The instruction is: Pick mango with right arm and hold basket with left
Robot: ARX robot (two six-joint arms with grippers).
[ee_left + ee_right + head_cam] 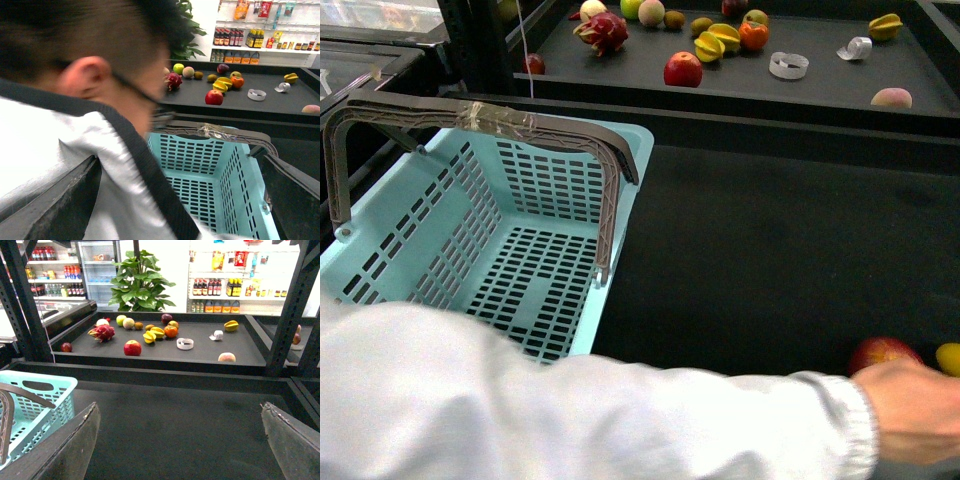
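White sleeve (pixel 520 400) across 6 o'clock, person's hand (pixel 918 410) at 4 by red apple (pixel 880 351), mango (pixel 950 358) just beside it at frame edge, basket (pixel 470 215) at 9, left gripper (pixel 180 159) and right gripper (pixel 180 406) jaws spread, empty.

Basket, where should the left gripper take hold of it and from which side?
Grip the basket by the taped handle, at its top bar, from above, jaws across it. It stands upright over the open interior; a person's sleeve covers the near rim.
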